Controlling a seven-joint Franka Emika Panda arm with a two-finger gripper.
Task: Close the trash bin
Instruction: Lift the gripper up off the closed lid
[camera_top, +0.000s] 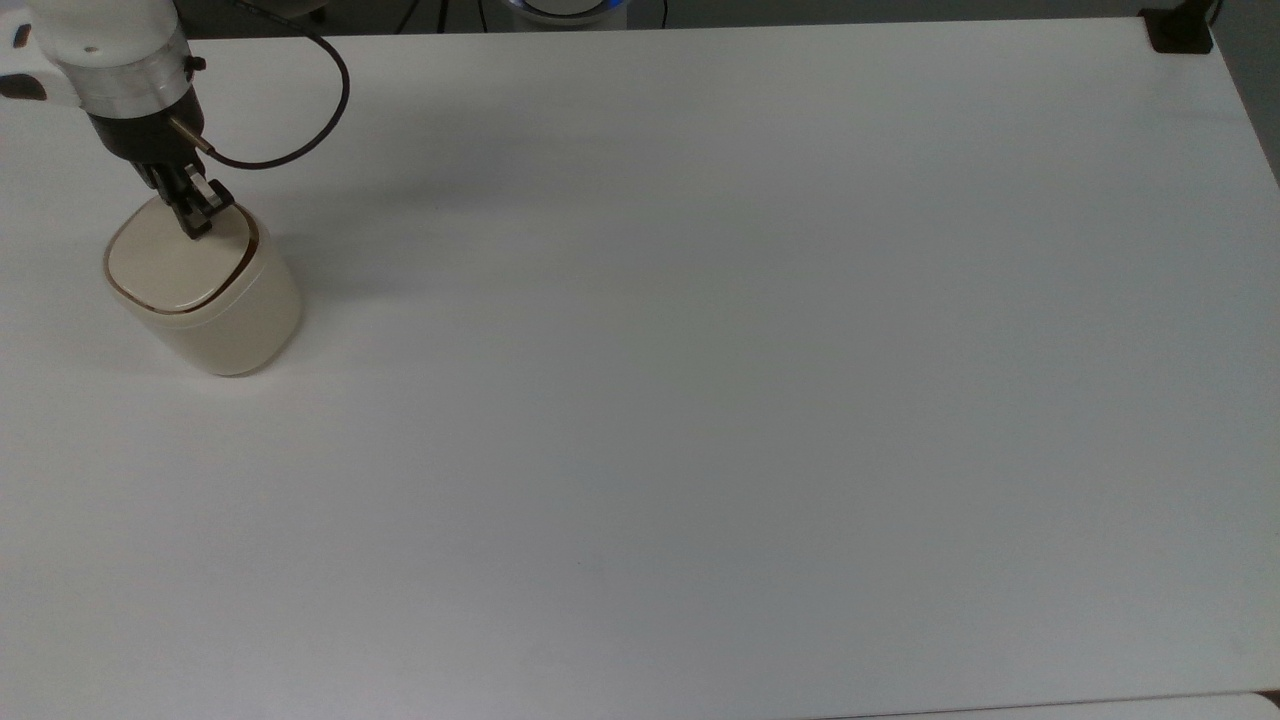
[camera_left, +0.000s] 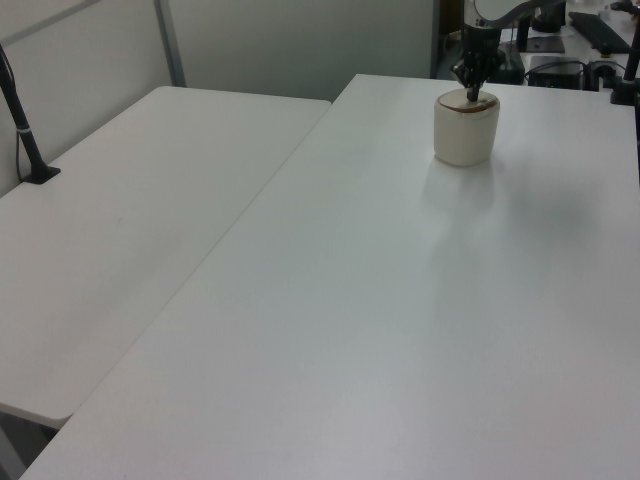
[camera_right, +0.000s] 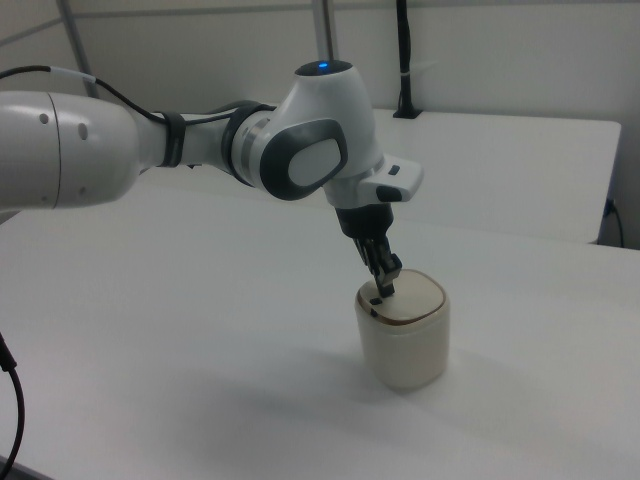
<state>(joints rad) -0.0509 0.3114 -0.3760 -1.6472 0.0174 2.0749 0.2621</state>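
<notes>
The cream trash bin stands near the top view's left edge on the white table. Its flat lid lies slightly tilted on the body, and a thin dark rim line runs around it. My gripper hangs at the lid's far edge, fingers together with nothing between them. In the right view the gripper sits just above the lid's left edge, beside a small black latch button. In the left view the gripper tops the bin.
A black cable loops from the wrist over the table. A black clamp sits at the top view's far right corner. A second white table adjoins in the left view, with a black post on it.
</notes>
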